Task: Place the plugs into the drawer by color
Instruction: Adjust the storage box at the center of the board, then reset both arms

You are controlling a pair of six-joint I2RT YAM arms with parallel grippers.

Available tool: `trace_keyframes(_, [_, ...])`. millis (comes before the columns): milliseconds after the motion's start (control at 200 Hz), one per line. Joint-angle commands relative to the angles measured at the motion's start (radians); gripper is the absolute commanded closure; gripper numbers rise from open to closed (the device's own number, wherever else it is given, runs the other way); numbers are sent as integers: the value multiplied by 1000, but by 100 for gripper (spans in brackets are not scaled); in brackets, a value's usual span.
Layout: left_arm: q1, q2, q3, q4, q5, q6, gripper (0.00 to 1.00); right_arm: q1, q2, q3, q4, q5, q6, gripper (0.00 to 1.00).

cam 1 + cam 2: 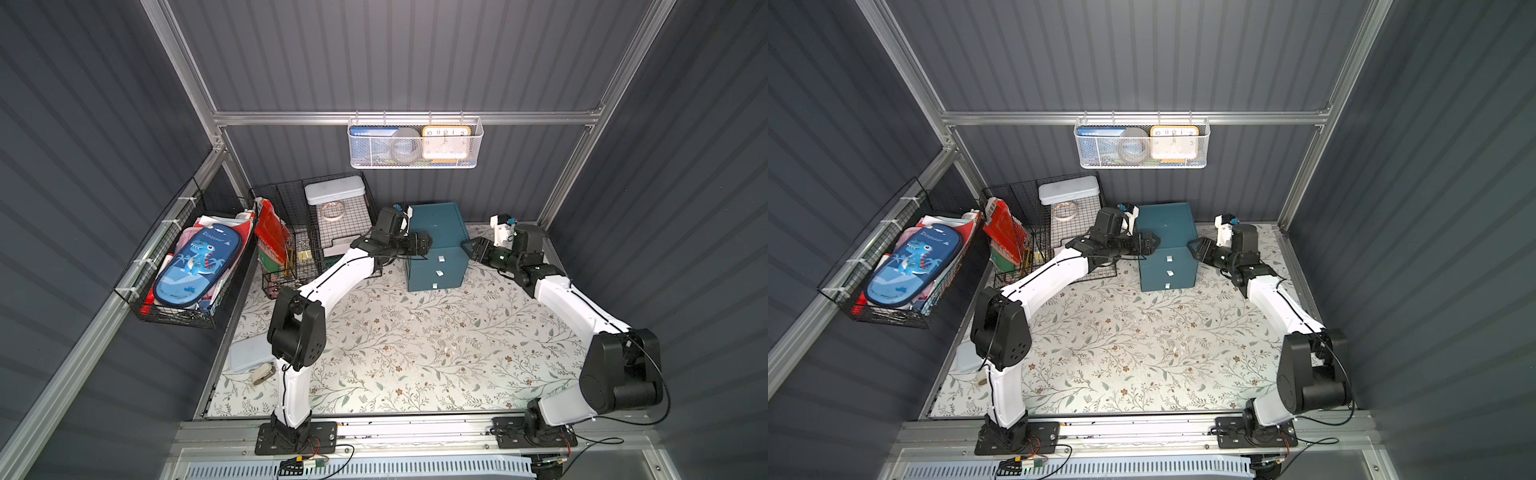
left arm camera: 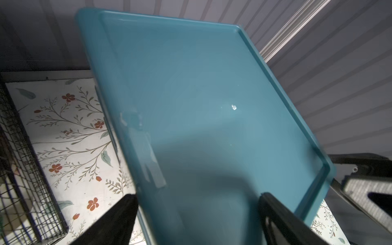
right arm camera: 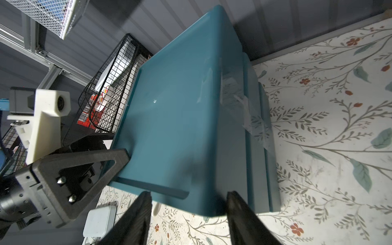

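- No plugs show on the mat (image 1: 415, 353) in any view; perhaps they are already inside, I cannot tell
- Left gripper (image 1: 428, 243) and right gripper (image 1: 467, 248), fingers apart on both, flank the drawer cabinet (image 1: 436, 232) at the back; an uneven squeeze could slide or tip it
- The right wrist view shows the pull tabs (image 3: 244, 101); the left wrist view shows only the cabinet's top

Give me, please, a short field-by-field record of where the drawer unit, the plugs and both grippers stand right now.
drawer cabinet: upright at the back of the floral table
drawer fronts: all three look shut, white pull tabs facing forward
plugs: none visible in any view
left gripper: open, at the cabinet's top edge on the side of the wire baskets
right gripper: open, at the opposite upper corner
held: nothing seen
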State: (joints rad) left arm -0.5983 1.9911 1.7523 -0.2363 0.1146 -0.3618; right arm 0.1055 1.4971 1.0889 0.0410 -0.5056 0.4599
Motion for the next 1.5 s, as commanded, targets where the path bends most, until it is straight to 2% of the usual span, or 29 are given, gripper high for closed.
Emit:
trace_keyframes(0, [-18,31,-12,-18,54,7,7,38,-26,-26,34,-118,39,40])
trace_keyframes(245, [-18,16,-28,-7,51,21,6,76,-52,-73,46,-84,46,42])
trace_keyframes(330, [-21,-38,-10,-57,32,50,7,53,-137,-81,-44,18,-21,37])
trace_keyframes(420, [-34,-211,-101,-34,-58,95,4,31,-260,-80,-200,197,-116,27])
trace_keyframes(475, [-36,-340,-209,8,-160,146,1,31,-358,-110,-281,399,-152,14])
trace_keyframes(520, [-43,-472,-359,104,-263,200,1,31,-413,-210,-215,512,-198,2])
trace_keyframes(590, [-44,-700,-692,358,-311,258,1,31,-477,-412,20,671,-271,1])
trace_keyframes(645, [-43,-842,-962,626,-490,264,1,31,-499,-576,223,763,-252,1])
trace_keyframes(675, [-43,-897,-1107,772,-594,298,1,32,-505,-652,376,788,-253,1])
trace_keyframes(711, [-41,-933,-1257,958,-710,341,5,30,-511,-758,572,789,-315,1])
trace_keyframes(731, [-33,-949,-1333,1059,-739,380,8,30,-515,-811,670,775,-358,1])
trace_keyframes(751, [-16,-961,-1371,1086,-706,435,6,28,-515,-852,739,774,-391,1])
trace_keyframes(801, [90,-937,-1426,1066,-583,516,5,25,-487,-872,741,784,-414,1])
trace_keyframes(846, [164,-883,-1451,1099,-596,470,4,19,-418,-838,661,826,-418,1])
trace_keyframes(871, [192,-849,-1450,1126,-568,498,3,19,-372,-841,674,820,-434,1])
trace_keyframes(891, [223,-811,-1444,1147,-511,540,3,18,-327,-864,749,817,-446,1])
trace_keyframes(921, [276,-743,-1427,1176,-426,572,4,19,-229,-913,970,833,-465,1])
trace_keyframes(961, [356,-645,-1412,1241,-358,545,3,15,-120,-956,1187,843,-479,1])
trace_keyframes(996, [405,-571,-1404,1324,-306,527,1,-9,-25,-938,1265,863,-456,1])
trace_keyframes(1016, [413,-550,-1394,1343,-303,530,1,-28,25,-936,1304,832,-438,1])
trace_keyframes(1061, [454,-511,-1379,1381,-207,540,1,-61,110,-937,1378,781,-415,1])
trace_keyframes(1166, [546,-426,-1402,1520,-191,396,1,-90,65,-898,1250,681,-411,1])
trace_keyframes(1296, [538,-305,-1400,1625,-265,406,1,-115,63,-783,1039,627,-397,1])
trace_keyframes(1381, [516,-290,-1346,1559,-272,417,1,-155,70,-716,921,574,-366,1])
trace_keyframes(1496, [511,-282,-1254,1391,-272,398,1,-156,66,-716,911,570,-367,1])
